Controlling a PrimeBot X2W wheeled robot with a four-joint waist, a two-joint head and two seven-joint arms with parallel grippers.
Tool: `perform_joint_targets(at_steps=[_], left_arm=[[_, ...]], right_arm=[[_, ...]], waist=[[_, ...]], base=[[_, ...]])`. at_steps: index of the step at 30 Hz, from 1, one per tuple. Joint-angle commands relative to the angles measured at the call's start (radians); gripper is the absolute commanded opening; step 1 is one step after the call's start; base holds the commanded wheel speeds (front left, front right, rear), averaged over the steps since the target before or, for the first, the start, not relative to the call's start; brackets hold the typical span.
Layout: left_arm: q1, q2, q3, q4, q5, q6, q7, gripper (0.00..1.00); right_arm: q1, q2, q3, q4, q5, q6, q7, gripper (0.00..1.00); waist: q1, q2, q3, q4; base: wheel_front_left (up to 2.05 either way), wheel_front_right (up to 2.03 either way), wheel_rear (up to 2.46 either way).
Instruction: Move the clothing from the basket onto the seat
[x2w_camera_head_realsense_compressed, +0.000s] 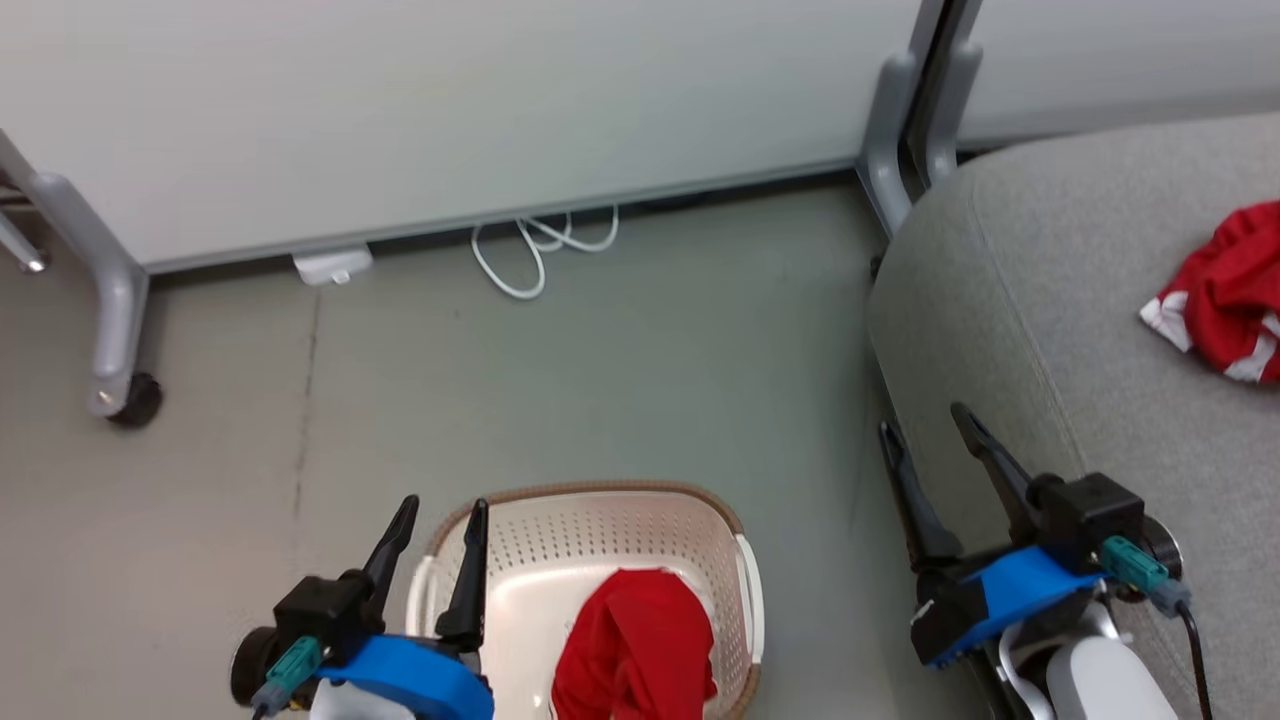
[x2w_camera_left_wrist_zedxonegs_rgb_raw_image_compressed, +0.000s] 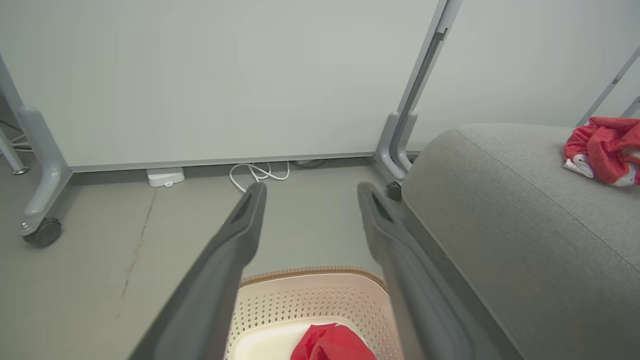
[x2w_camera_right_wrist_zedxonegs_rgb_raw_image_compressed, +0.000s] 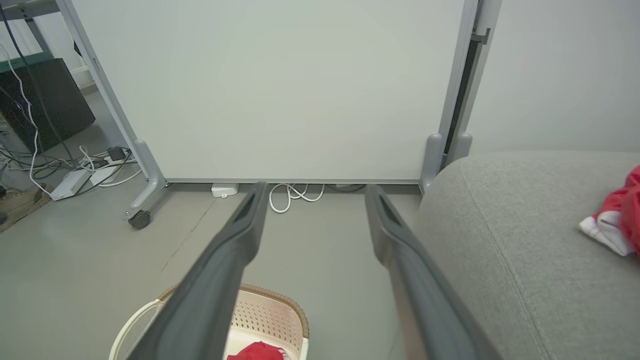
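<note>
- Left gripper (x2w_camera_head_realsense_compressed: 443, 503): the two dark fingers are spread wide with nothing between them. In the head view it hangs over the left rim of the basket (x2w_camera_head_realsense_compressed: 600, 492).
- Right gripper (x2w_camera_head_realsense_compressed: 922, 420): the fingers are likewise spread and empty. It is poised at the rounded near edge of the seat (x2w_camera_head_realsense_compressed: 1080, 300), to the right of the basket.
- First red garment (x2w_camera_head_realsense_compressed: 635, 640): lies inside the basket, toward its near right part, just right of the left gripper's fingers and not touched by them. It is bright red fabric, heaped in a soft folded mound.
- Second red garment (x2w_camera_head_realsense_compressed: 1225, 290): rests on the seat cushion, well apart from the right gripper, beyond it and to its right. It is crumpled, with white trim showing at its lower edge.
- Basket: cream-white, pierced by rows of small round holes, with a brown woven-look rim. It stands on the grey floor (x2w_camera_head_realsense_compressed: 650, 350) near the seat.
- Background: a pale partition panel (x2w_camera_head_realsense_compressed: 450, 110) with a looped white cable (x2w_camera_head_realsense_compressed: 530, 255) at its foot.
</note>
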Motion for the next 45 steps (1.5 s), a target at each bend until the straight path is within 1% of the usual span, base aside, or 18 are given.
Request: perform_joint_targets(at_steps=[1, 5, 8, 11, 15, 19, 24, 32, 38, 45], left_arm=[[-0.028, 0.008, -0.009, 0.008, -0.006, -0.002, -0.003, 1.00], [-0.102, 0.018, -0.063, 0.069, -0.032, -0.002, -0.003, 1.00], [-0.167, 0.028, -0.098, 0.136, -0.032, -0.002, -0.003, 1.00], [-0.231, 0.029, -0.129, 0.220, -0.055, -0.002, -0.001, 1.00], [-0.306, 0.020, -0.158, 0.340, -0.119, -0.002, 0.048, 1.00], [-0.369, 0.017, -0.189, 0.426, -0.184, -0.002, 0.105, 1.00], [-0.430, 0.023, -0.221, 0.507, -0.244, -0.002, 0.158, 1.00], [-0.504, 0.034, -0.251, 0.611, -0.304, -0.002, 0.233, 1.00], [-0.544, 0.048, -0.245, 0.677, -0.333, 0.000, 0.295, 1.00], [-0.593, 0.051, -0.225, 0.736, -0.368, 0.002, 0.362, 1.00]], right_arm=[[-0.025, 0.000, 0.008, -0.006, 0.008, 0.000, -0.006, 1.00], [-0.088, 0.001, 0.044, -0.011, 0.006, 0.000, -0.019, 1.00], [-0.139, 0.001, 0.073, -0.017, 0.010, 0.000, -0.029, 1.00], [-0.185, 0.000, 0.092, -0.024, 0.017, 0.000, -0.041, 1.00], [-0.232, 0.000, 0.120, -0.029, 0.027, 0.000, -0.056, 1.00], [-0.260, 0.001, 0.136, -0.034, 0.035, 0.000, -0.065, 1.00], [-0.282, 0.001, 0.156, -0.042, 0.045, 0.000, -0.077, 1.00], [-0.302, 0.000, 0.188, -0.049, 0.067, 0.000, -0.094, 1.00], [-0.310, 0.001, 0.204, -0.043, 0.086, 0.000, -0.111, 1.00], [-0.321, 0.000, 0.226, -0.031, 0.117, 0.000, -0.136, 1.00]], waist=[[-0.0001, 0.0000, 0.078, -0.041], [-0.0001, 0.0000, 0.168, -0.078], [-0.0001, 0.0000, 0.235, -0.109], [-0.0001, 0.0000, 0.294, -0.136], [-0.0001, 0.0000, 0.363, -0.175], [-0.0001, 0.0000, 0.420, -0.205], [-0.0001, 0.0000, 0.478, -0.235], [-0.0001, 0.0000, 0.547, -0.272], [-0.0001, 0.0000, 0.583, -0.304], [-0.0001, 0.0000, 0.617, -0.335]], base=[[0.00, 0.00, 0.00], [0.00, 0.00, 0.00], [0.00, 0.00, 0.00], [0.00, 0.00, 0.00], [0.00, 0.00, 0.00], [0.00, 0.00, 0.00], [0.00, 0.00, 0.00], [0.00, 0.00, 0.00], [0.00, 0.00, 0.00], [0.00, 0.00, 0.00]])
